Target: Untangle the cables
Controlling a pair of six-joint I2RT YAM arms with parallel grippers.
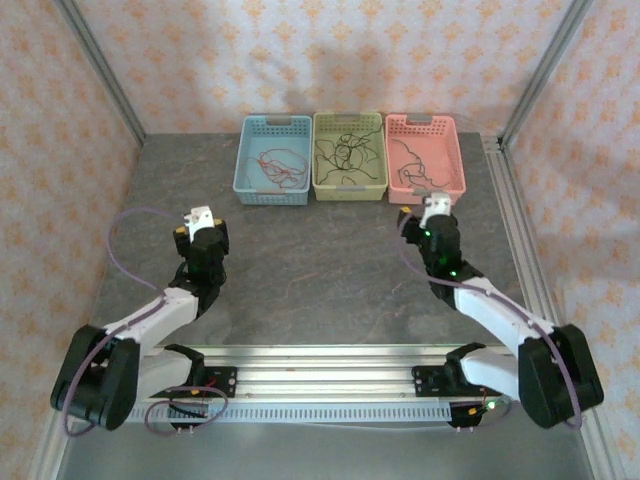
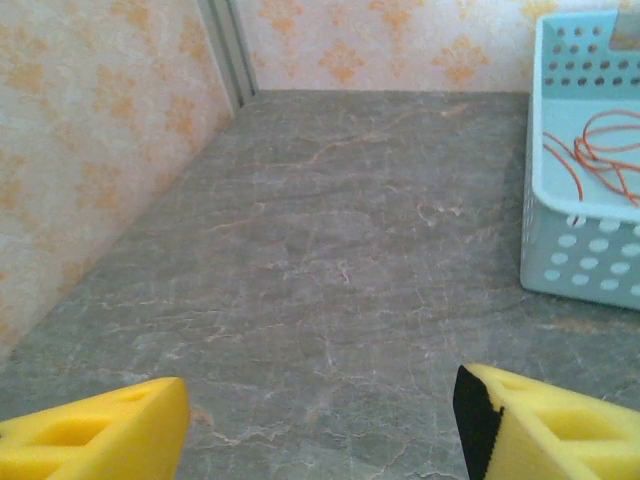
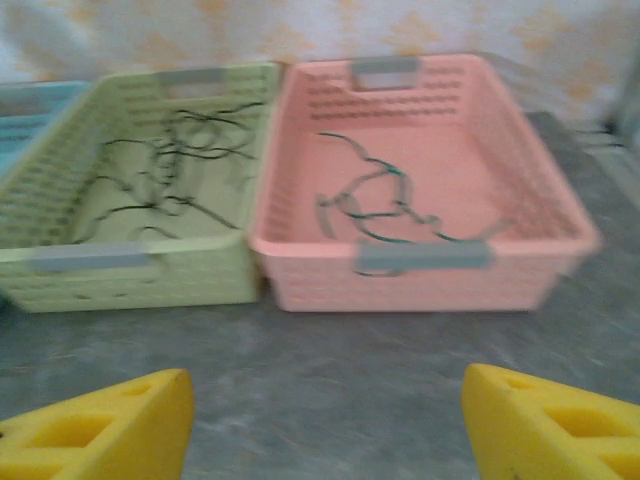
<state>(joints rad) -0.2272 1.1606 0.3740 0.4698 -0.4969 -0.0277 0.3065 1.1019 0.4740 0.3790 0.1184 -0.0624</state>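
Across the floor of the cell lies a grey, marbled table (image 1: 320, 260), closed in by walls (image 1: 400, 60) papered in pale pink with orange motifs and by slanting aluminium posts (image 1: 100, 70) at the corners. A slotted metal rail (image 1: 330, 365) runs along the near edge, where both arms are bolted.

Each arm reaches forward with its elbow bent. The left gripper (image 1: 200, 215) hangs over the left half of the table, pointing toward the far wall, and its yellow fingers are spread wide with nothing between them. The right gripper (image 1: 435, 205) is over the right half with its jaws just as wide apart and empty, facing the baskets from close by. A lilac hose (image 1: 120, 235) loops out beside the left arm.

Three baskets stand side by side, touching, against the far wall. The blue basket (image 1: 270, 197) on the left holds the red-orange cables (image 1: 280, 165) as loose loops. The green basket (image 1: 350, 193) in the middle holds the black cables (image 1: 347, 155), scattered in squiggles. The pink basket (image 1: 428, 192) on the right holds the dark green cables (image 1: 420, 165). The right wrist view is somewhat blurred
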